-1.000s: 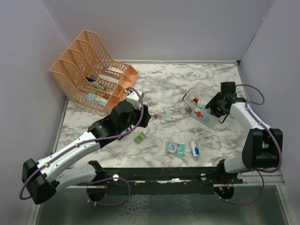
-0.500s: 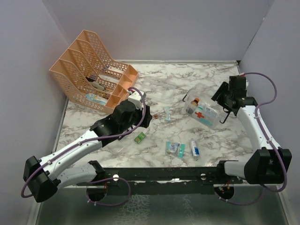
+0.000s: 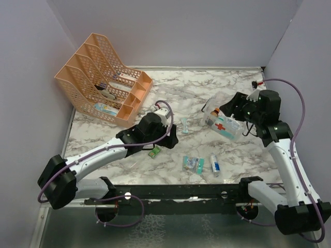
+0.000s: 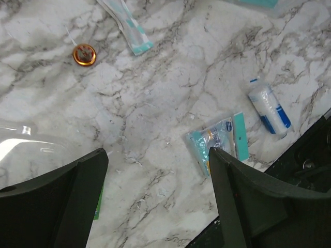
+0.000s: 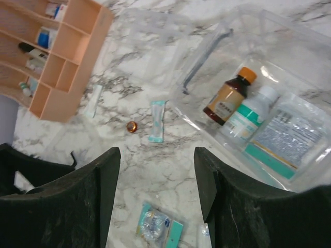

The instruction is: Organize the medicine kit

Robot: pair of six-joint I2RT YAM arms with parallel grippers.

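Since a second ago the left gripper [image 3: 164,135] has swung from the rack [image 3: 103,77] side toward mid-surface. The right gripper [image 3: 229,107] has lifted off the kit's [image 3: 227,130] 3 o'clock rim to hang above it. Likely one drop is done and the next pick is starting.

From above, the kit sits at 3 o'clock and the rack at 10. The packet [image 3: 193,164] and tube [image 3: 215,165] lie at 6, close to the near edge.

Left wrist: jaws wide and empty. The cap [image 4: 84,54] is at 10, the sachet [image 4: 126,26] at 12, the packet at 3, with bare marble between giving room to descend.

Right wrist: jaws wide and empty. The kit is at 2, holding two bottles [image 5: 227,93], with free floor at its 12.
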